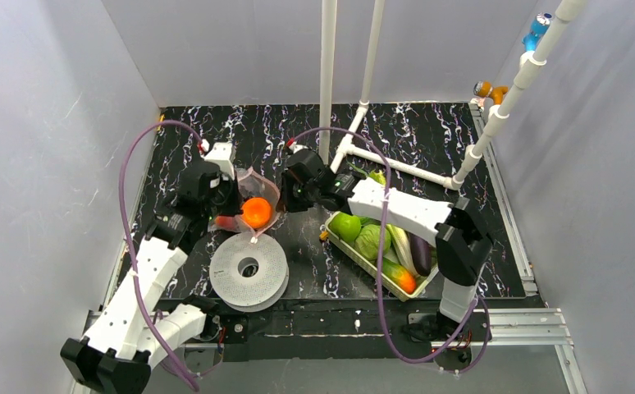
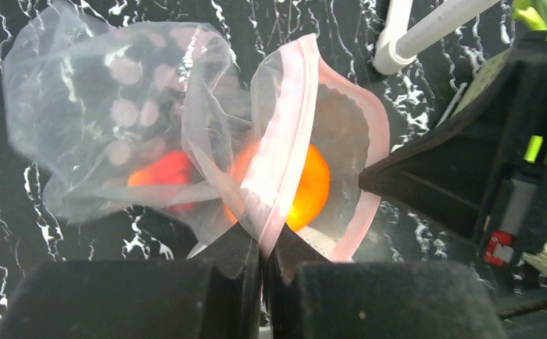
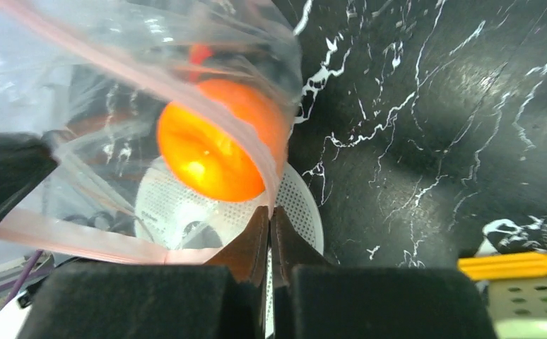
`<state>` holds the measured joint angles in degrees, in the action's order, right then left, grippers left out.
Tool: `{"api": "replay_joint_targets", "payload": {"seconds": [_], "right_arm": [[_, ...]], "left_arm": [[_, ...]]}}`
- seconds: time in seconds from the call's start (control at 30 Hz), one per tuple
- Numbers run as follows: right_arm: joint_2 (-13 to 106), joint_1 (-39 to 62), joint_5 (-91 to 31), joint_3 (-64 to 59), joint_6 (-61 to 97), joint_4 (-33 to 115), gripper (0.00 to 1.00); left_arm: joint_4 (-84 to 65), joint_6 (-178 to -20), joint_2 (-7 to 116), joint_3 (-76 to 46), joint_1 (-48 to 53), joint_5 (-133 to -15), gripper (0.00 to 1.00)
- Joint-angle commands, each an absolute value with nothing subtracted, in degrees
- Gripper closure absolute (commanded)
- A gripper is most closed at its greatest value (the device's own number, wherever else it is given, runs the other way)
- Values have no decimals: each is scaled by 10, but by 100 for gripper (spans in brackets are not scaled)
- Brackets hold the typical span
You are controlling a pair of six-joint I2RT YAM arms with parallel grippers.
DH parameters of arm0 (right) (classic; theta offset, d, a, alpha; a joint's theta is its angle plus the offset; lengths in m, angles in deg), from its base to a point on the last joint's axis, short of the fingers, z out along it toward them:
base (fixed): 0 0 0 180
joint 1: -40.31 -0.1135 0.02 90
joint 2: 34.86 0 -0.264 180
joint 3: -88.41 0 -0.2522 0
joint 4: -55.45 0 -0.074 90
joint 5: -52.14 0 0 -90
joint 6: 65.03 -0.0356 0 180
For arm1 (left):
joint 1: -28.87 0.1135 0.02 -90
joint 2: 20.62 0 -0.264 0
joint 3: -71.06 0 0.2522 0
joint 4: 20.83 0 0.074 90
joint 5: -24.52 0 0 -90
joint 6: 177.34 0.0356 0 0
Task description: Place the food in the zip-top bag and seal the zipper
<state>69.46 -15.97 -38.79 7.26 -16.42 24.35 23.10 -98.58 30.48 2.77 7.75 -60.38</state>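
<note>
Looking down on a black marbled table [image 1: 240, 131] inside grey walls [image 1: 52, 123].
Showing a white perforated spool [image 1: 248, 269] lying flat near the front edge, a pale green tray [image 3: 532, 311] sitting angled to its right, and white pipes [image 1: 327, 74] rising behind both.

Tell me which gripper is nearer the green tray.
Right. The right gripper pinches the zip-top bag on the side toward the tray. The left gripper pinches the bag's opposite side, with the bag between it and the tray.
</note>
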Motion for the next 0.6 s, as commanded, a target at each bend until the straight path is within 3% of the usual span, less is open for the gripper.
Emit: {"api": "replay_joint_targets", "payload": {"seconds": [0.0, 0.23, 0.57], "right_arm": [[614, -160, -431, 166, -104, 188, 99], [596, -152, -444, 284, -61, 85, 99], [555, -148, -440, 264, -48, 105, 99]], "left_arm": [[319, -1069, 351, -116, 76, -637, 100], [376, -1161, 365, -237, 76, -603, 100], [444, -1094, 394, -228, 80, -488, 100]]}}
